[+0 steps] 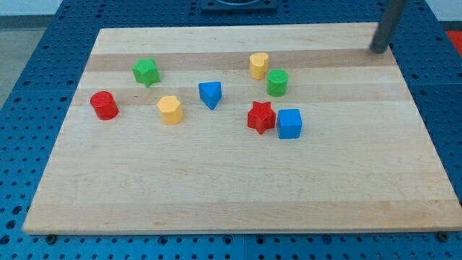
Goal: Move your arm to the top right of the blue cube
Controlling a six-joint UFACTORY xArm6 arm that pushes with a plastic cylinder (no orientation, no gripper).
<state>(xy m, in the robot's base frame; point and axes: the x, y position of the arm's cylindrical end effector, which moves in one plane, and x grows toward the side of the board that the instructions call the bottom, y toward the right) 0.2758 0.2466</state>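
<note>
All that shows of me is a straight, smooth rod, dark grey, plain and unmarked, running out of the view's top and ending in my tip [377,50].

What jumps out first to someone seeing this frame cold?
Probably the tight cluster right of centre: the red star touching or nearly touching the blue cube, with the green cylinder and yellow heart just above them. Next, my tip alone near the board's top right corner, well clear of every block and up-right of the blue cube.
</note>
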